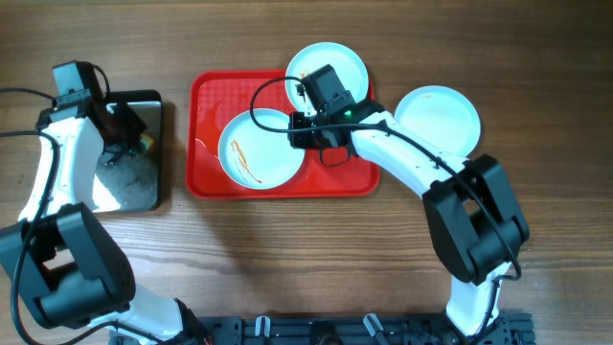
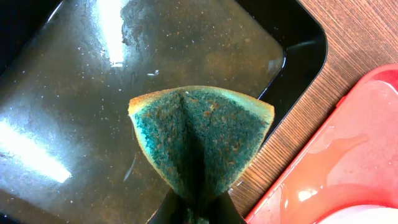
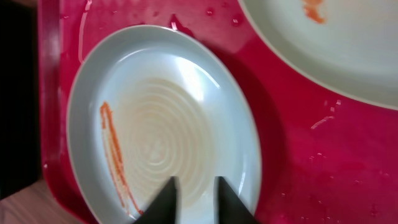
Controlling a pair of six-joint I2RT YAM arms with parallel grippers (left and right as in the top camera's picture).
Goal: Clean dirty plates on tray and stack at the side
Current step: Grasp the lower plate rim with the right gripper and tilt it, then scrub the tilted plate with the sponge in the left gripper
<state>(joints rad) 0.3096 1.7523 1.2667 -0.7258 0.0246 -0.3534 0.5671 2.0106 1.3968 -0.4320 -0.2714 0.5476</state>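
Task state at roughly one third complete, by my judgement. One plate (image 1: 438, 117) lies on the table (image 1: 287, 259) just to the right of the red tray (image 1: 206, 105). It shows no sauce from overhead, so it reads as cleaned and set down as the base of the stack. Two plates are left on the tray. The streaked plate (image 1: 261, 149) sits in the tray's middle, with an orange-brown line along one side of its well. The rear plate (image 1: 340, 59) overlaps the tray's far rim and, in the right wrist view, carries an orange smear. The right end effector (image 3: 196, 199) hangs over the right edge of the streaked plate, its jaws a narrow gap apart with nothing between them. The left end effector (image 2: 193, 214) is closed on a folded blue-green sponge (image 2: 199, 137) and holds it above the wet black tray (image 2: 74, 93) at the far left, well apart from both dirty plates. Left to do: wiping both plates on the tray, then moving each onto the plate at the side.
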